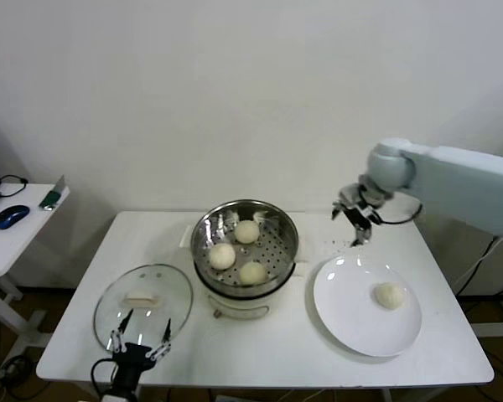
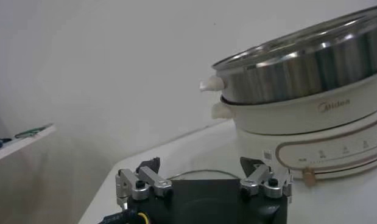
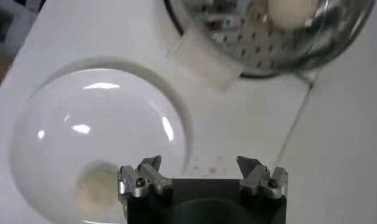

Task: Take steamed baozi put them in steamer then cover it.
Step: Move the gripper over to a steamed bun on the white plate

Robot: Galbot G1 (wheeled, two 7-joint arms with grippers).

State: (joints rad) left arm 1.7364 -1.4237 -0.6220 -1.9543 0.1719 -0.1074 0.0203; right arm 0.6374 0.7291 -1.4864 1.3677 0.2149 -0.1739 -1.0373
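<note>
1. White wall stands behind the white surface (image 1: 318,360).
2. Three baozi (image 1: 223,255) sit inside the steamer (image 1: 245,247) in the middle.
3. One more baozi (image 1: 390,295) lies on the white plate (image 1: 352,322), near the right tool (image 1: 355,219).
4. The right tool hangs above the plate's far edge, spread wide and holding nothing.
5. The left tool (image 1: 139,345) waits at the near edge, spread wide too, beside the glass lid (image 1: 142,303).
6. A small side table (image 1: 17,239) stands off to the left.
</note>
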